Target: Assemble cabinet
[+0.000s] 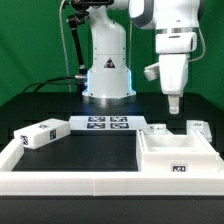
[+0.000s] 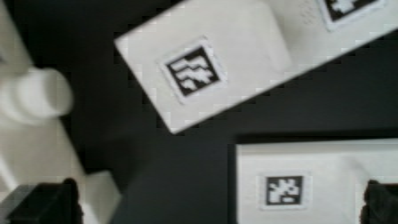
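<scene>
The cabinet body point(image 1: 178, 152), a large white open box with a tag on its front, stands at the exterior view's right. A long white tagged block point(image 1: 40, 133) lies at the left. Two small white blocks point(image 1: 158, 127) point(image 1: 198, 127) sit behind the body. My gripper point(image 1: 172, 102) hangs in the air above the gap between the two small blocks, apart from them. In the wrist view the gripper point(image 2: 214, 205) is open and empty, with dark fingertips point(image 2: 45, 205) at both edges. Below it lies a white tagged piece point(image 2: 285, 188).
The marker board point(image 1: 108, 124) lies at the table's middle back. A low white border rail point(image 1: 70, 183) runs along the front and left. The robot base point(image 1: 106, 70) stands behind. A rounded white part point(image 2: 32, 95) shows in the wrist view.
</scene>
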Controlling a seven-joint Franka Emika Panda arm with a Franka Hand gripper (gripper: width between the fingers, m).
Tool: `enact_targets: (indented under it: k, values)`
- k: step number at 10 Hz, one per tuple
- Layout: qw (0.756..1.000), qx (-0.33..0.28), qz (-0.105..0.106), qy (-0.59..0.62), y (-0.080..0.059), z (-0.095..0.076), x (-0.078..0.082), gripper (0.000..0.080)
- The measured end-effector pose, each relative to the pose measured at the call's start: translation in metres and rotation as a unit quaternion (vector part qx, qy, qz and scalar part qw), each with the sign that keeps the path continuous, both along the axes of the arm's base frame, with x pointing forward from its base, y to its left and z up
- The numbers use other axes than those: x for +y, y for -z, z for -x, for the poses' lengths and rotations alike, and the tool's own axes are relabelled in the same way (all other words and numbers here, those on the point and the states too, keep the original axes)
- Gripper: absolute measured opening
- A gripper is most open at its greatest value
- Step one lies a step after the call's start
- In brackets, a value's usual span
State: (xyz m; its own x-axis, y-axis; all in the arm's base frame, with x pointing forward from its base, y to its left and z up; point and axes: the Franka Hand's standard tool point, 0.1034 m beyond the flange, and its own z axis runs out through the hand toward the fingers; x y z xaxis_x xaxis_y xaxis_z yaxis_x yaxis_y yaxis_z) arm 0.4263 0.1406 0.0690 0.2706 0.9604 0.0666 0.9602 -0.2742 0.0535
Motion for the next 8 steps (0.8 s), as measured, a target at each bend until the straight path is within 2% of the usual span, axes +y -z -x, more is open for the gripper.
enact_targets:
  k: [3,4,7,8]
  values:
    - [1.000,0.019,-0.005,-0.023,0.017,0.010,0.034,0.0797]
    - [1.000,0.026,-0.007,-0.010,0.023,0.013,0.038,0.0797]
    - [1.000,0.025,-0.008,-0.009,0.025,0.014,0.037,0.0797]
    - [1.000,0.024,-0.014,-0.002,0.030,0.019,0.040,0.0797]
